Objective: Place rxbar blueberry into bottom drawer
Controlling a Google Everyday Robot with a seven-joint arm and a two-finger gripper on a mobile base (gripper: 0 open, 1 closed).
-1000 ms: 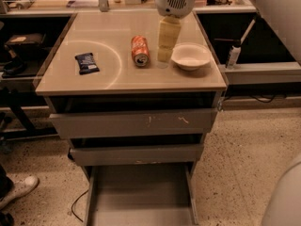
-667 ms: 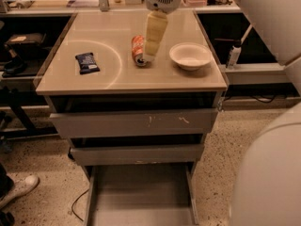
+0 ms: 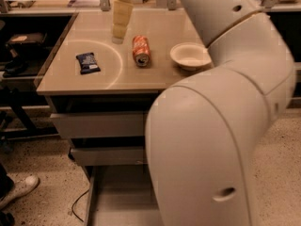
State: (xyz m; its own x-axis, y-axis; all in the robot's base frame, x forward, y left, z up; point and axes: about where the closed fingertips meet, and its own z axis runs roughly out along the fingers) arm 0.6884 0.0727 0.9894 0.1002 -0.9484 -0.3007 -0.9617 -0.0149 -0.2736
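The rxbar blueberry, a small dark navy bar with white print, lies flat on the left part of the tan tabletop. My gripper hangs above the tabletop at the back, up and to the right of the bar and apart from it, with nothing seen in it. The bottom drawer is pulled out near the floor; its grey floor shows on the left, and the rest is hidden behind my white arm.
An orange soda can lies on its side mid-table. A white bowl stands to its right. Two upper grey drawers are shut. Dark shelves stand at the left, and a shoe is on the floor at lower left.
My gripper has moved left across the back of the table, from near the bowl and can toward the bar's side. My arm now fills the right of the view.
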